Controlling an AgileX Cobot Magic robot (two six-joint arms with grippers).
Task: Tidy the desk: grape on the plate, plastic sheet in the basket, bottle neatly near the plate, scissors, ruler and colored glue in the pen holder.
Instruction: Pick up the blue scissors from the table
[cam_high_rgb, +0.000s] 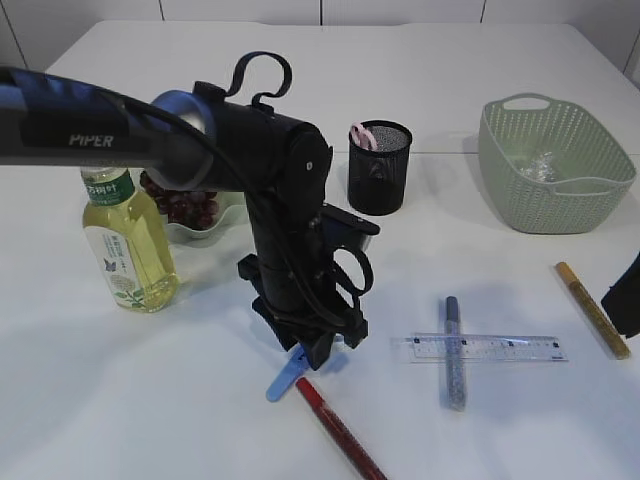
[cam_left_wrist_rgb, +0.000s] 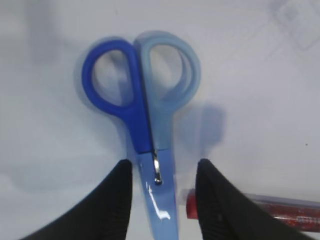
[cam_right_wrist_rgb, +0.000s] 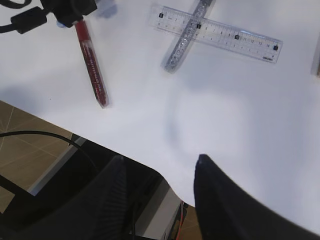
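Note:
Blue scissors (cam_left_wrist_rgb: 150, 125) lie flat on the white table; their tip (cam_high_rgb: 283, 378) shows under the left arm. My left gripper (cam_left_wrist_rgb: 162, 175) is open, low over them, one finger on each side of the blades (cam_high_rgb: 318, 350). A red glue pen (cam_high_rgb: 340, 435) lies just right of the scissors (cam_left_wrist_rgb: 280, 207). A silver glue pen (cam_high_rgb: 453, 350) lies across the clear ruler (cam_high_rgb: 490, 347). A gold glue pen (cam_high_rgb: 592, 308) lies at the right. My right gripper (cam_right_wrist_rgb: 160, 165) is open and empty above the table's front edge. The black mesh pen holder (cam_high_rgb: 380, 167) holds pink scissors (cam_high_rgb: 362, 135).
A green basket (cam_high_rgb: 553, 190) at the back right holds a plastic sheet (cam_high_rgb: 540, 165). A yellow bottle (cam_high_rgb: 128, 240) stands at the left, next to a plate (cam_high_rgb: 195, 232) with grapes (cam_high_rgb: 190, 208). The right wrist view shows the ruler (cam_right_wrist_rgb: 220, 34) and the red pen (cam_right_wrist_rgb: 92, 65).

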